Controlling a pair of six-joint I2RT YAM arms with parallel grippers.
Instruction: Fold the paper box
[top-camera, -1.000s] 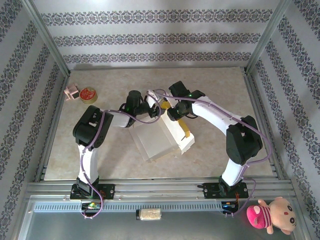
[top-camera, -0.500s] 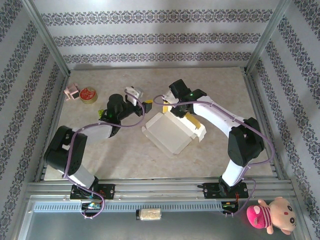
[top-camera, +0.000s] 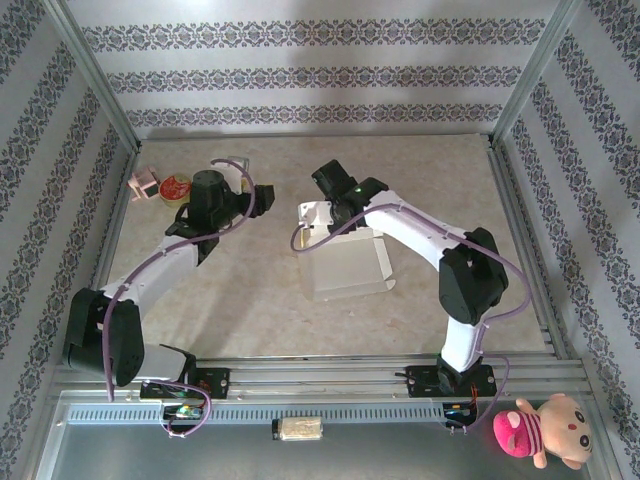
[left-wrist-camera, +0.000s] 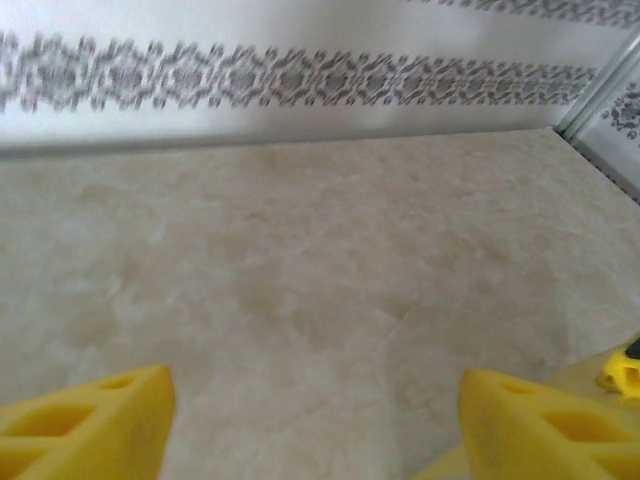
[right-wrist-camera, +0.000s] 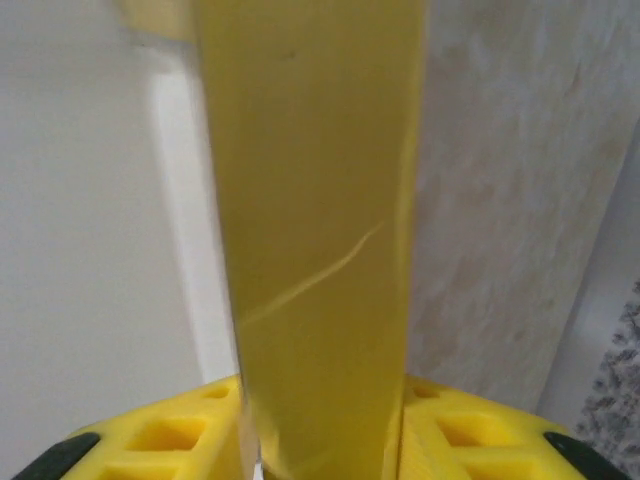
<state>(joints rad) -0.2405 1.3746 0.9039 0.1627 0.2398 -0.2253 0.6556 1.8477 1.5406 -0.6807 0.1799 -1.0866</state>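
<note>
The box (top-camera: 345, 265) lies a little to the 3 o'clock side of the table's (top-camera: 250, 310) middle. It is a thin card sheet, matte white face up and roughly rectangular, with a crease running near its 3 o'clock edge. The table is smooth, with a mottled beige, marble-like pattern.

The right gripper (right-wrist-camera: 320, 440) is at the box's 12 o'clock edge. In the wrist view a long, flat yellow flap with a fine diagonal crease fills the gap between the two blocky yellow fingers (right-wrist-camera: 150, 440). It touches both, but the pincer is partly open and opening. The plain white face of the card runs along the flap's 9 o'clock side.

The left gripper (top-camera: 243, 198) sits at about 10 o'clock from the box, well apart from it. Its wedge-shaped yellow fingers (left-wrist-camera: 90, 420) are spread wide with nothing between them, over bare table.

At 9 o'clock from this gripper, near it, is a small round red tin (top-camera: 176, 188). A little pink block (top-camera: 143, 183) sits just beside the tin on its 9 o'clock side. The walls (top-camera: 300, 80) carry striped paper with bands of fine dark ornament.
</note>
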